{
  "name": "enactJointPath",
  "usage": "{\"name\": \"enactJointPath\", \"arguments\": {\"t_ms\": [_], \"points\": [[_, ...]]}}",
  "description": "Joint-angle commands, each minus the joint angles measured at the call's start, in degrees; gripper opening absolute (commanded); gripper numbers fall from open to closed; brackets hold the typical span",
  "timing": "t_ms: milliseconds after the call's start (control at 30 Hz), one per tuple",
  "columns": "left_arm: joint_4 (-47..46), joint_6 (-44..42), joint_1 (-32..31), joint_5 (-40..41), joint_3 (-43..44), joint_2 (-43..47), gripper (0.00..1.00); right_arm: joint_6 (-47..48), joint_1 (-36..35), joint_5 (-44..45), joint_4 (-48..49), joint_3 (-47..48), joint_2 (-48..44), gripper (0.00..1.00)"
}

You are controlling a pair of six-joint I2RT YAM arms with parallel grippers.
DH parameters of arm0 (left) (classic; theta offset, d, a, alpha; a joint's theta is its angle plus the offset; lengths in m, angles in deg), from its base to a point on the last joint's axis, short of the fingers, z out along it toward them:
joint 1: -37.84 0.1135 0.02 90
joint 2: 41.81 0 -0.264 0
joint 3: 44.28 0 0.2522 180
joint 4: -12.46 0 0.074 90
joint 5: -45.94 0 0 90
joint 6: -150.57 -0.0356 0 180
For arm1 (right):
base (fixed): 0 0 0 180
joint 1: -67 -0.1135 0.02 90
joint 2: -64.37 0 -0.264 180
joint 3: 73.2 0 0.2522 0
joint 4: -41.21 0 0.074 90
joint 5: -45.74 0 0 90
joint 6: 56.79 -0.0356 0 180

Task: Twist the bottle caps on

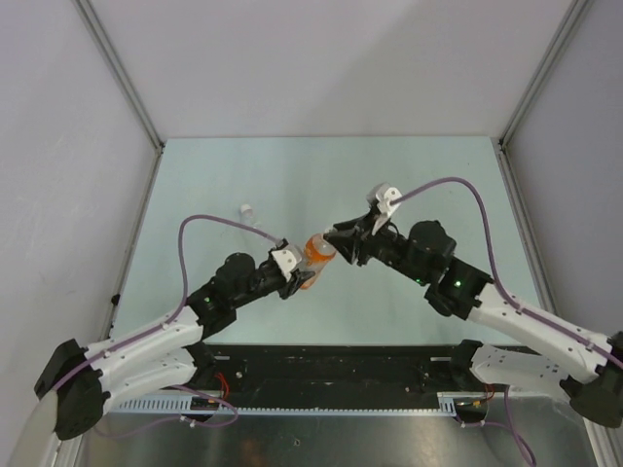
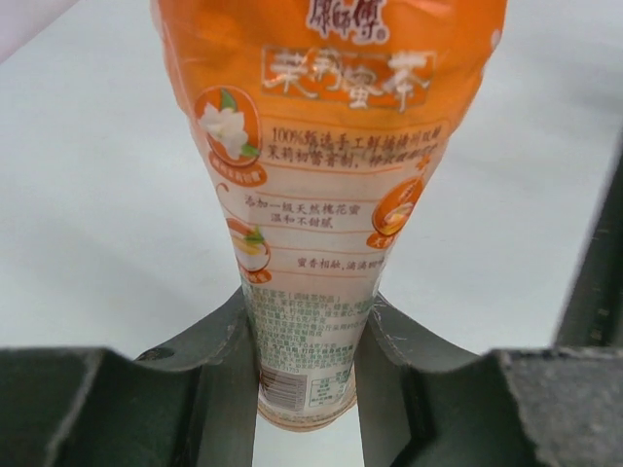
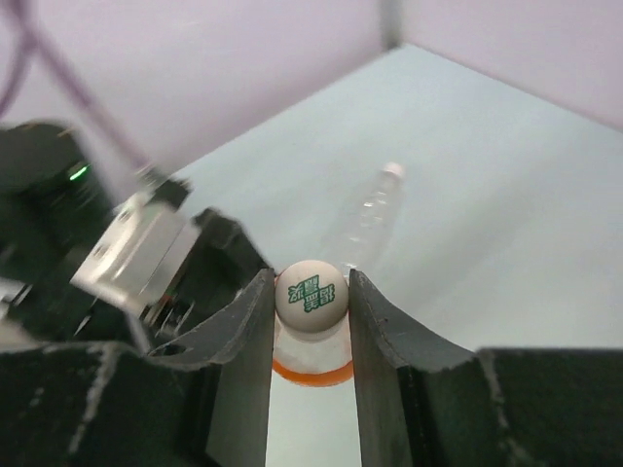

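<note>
The orange-tinted bottle is held off the table between both arms, steeply tilted with its cap end up. My left gripper is shut on its base end; in the left wrist view the jaws clamp the labelled bottle. My right gripper is shut on a white cap with green print, sitting at the bottle's neck above its orange shoulder. A plain clear bottle lies on the table behind, with a white cap on its end. The Pepsi bottle and the black cap are out of view.
The pale green table is fenced by grey walls at the left, back and right. A black rail runs along the near edge between the arm bases. The left arm's purple cable arcs near the clear bottle.
</note>
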State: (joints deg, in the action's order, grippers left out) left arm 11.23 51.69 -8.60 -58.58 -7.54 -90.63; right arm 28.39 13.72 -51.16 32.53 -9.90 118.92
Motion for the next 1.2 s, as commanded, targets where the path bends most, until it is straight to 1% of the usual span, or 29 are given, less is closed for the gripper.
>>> {"name": "enactJointPath", "arguments": {"t_ms": [0, 100, 267, 433, 500, 567, 633, 700, 767, 867, 933, 967, 1033, 1100, 1167], "points": [[-9.47, 2.81, -1.94, 17.95, 7.29, -3.51, 0.00, -12.75, -0.99, 24.24, -4.98, -0.72, 7.44, 0.01], [-12.74, 4.04, -3.68, 24.26, 7.75, -7.11, 0.00, -18.48, -1.09, 31.59, -2.79, -0.91, 11.42, 0.00], [-17.59, 5.62, -5.94, 33.55, 7.61, -12.23, 0.00, -29.82, -1.09, 38.16, -0.06, -0.89, 15.69, 0.00], [-20.24, 7.37, -7.89, 41.86, 7.60, -15.39, 0.00, -46.65, -1.07, 45.74, -1.73, -0.87, 18.96, 0.01], [-21.02, 7.39, -8.81, 44.34, 7.60, -16.52, 0.00, -51.93, -1.05, 48.29, -2.46, -0.87, 19.69, 0.05], [-21.81, 6.93, -9.87, 46.08, 7.82, -17.55, 0.00, -55.00, -1.09, 49.72, -2.41, -0.85, 19.91, 0.07], [-22.17, 6.59, -10.64, 46.87, 8.14, -18.55, 0.00, -55.42, -1.12, 49.99, -1.51, -0.74, 19.79, 0.08], [-22.25, 6.51, -10.94, 46.41, 8.18, -19.22, 0.00, -53.61, -1.13, 49.18, -0.10, -0.64, 19.52, 0.13], [-22.30, 6.62, -11.09, 45.39, 7.92, -19.39, 0.00, -50.17, -1.02, 47.33, 1.55, -0.60, 18.77, 0.20], [-22.16, 6.89, -11.13, 44.15, 6.93, -19.24, 0.00, -39.46, 0.05, 39.72, 4.81, -0.51, 16.39, 0.43], [-22.12, 7.64, -11.09, 43.13, 5.44, -17.70, 0.00, -28.71, 1.12, 31.03, 6.69, -0.50, 13.90, 0.59], [-22.07, 8.04, -11.11, 41.35, 4.41, -16.52, 0.00, -23.68, 1.71, 26.52, 6.95, -0.50, 12.24, 0.68], [-21.83, 9.36, -10.91, 36.79, 2.32, -13.48, 0.00, -15.53, 3.62, 16.18, 6.65, -0.56, 8.16, 0.79], [-20.83, 11.13, -10.02, 30.59, 0.90, -10.59, 0.00, -7.78, 5.75, 3.83, 5.87, -0.64, 3.83, 0.87], [-19.74, 12.52, -8.09, 22.52, 0.02, -8.38, 0.00, -1.28, 6.90, -7.10, 4.23, -0.66, -0.49, 0.91]]}}
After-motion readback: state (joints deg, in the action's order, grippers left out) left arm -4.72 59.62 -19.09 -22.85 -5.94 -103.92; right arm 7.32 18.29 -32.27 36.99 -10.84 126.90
